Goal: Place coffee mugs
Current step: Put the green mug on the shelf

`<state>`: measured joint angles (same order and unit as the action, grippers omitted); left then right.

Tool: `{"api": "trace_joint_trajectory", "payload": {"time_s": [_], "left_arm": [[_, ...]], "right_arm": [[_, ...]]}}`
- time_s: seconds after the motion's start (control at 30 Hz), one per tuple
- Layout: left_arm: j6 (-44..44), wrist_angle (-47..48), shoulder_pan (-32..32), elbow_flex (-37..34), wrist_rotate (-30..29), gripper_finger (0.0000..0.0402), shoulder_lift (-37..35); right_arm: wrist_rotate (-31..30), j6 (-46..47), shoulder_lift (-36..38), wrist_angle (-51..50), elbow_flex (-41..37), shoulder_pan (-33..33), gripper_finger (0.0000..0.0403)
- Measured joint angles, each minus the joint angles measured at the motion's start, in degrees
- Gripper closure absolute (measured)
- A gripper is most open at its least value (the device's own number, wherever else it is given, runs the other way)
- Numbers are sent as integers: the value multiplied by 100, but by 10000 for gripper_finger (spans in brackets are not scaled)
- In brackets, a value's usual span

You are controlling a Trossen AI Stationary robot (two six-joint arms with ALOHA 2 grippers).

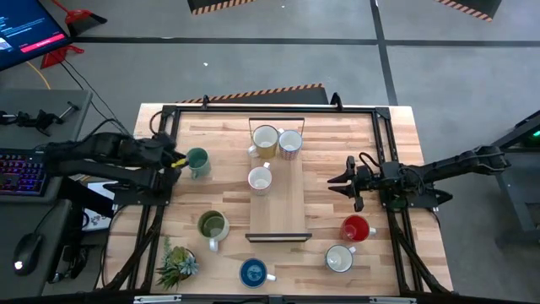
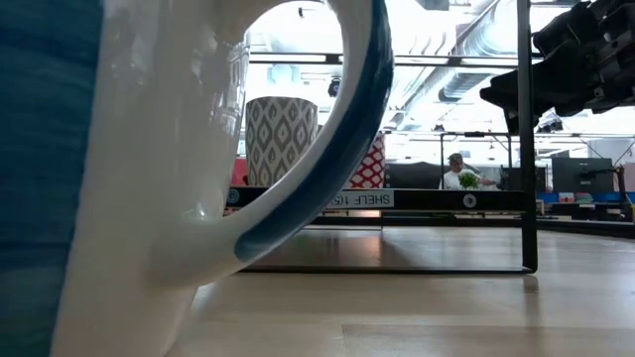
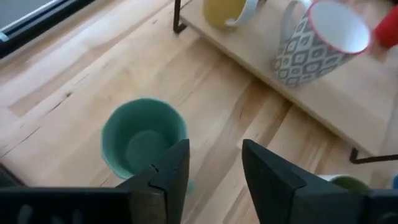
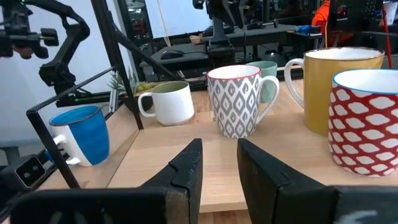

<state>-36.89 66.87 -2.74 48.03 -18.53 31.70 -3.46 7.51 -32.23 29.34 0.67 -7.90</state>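
Note:
A teal mug [image 1: 198, 162] stands upright on its base on the table at the left. My left gripper [image 1: 179, 160] hovers open just left of it; in the left wrist view the open fingers [image 3: 214, 165] are above the mug [image 3: 144, 140], with nothing between them. Three mugs stand on the wooden shelf board [image 1: 278, 211]: a yellow one [image 1: 265, 139], a red-patterned one [image 1: 290, 143] and a grey-patterned one [image 1: 260, 179]. My right gripper [image 1: 336, 181] waits right of the board, pointing level at it, open [image 4: 219, 163] and holding nothing.
Loose on the table stand an olive mug [image 1: 213, 225], a blue mug [image 1: 253, 272], a red mug [image 1: 356, 228] and a white mug [image 1: 339, 258]. A spiky potted plant [image 1: 175, 263] sits at the near left. The black shelf frame [image 1: 274, 239] edges the board.

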Motion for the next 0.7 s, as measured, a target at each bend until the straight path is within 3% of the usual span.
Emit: {"api": "trace_joint_trajectory", "payload": {"time_s": [0.43, 0.7], "left_arm": [[-26, -10, 456, 0, -448, 247, 1574], [106, -117, 868, 0, 234, 247, 2158]], "right_arm": [[0, 55, 0, -53, 0, 0, 320], [0, 61, -1, -93, 2, 0, 320]]}}
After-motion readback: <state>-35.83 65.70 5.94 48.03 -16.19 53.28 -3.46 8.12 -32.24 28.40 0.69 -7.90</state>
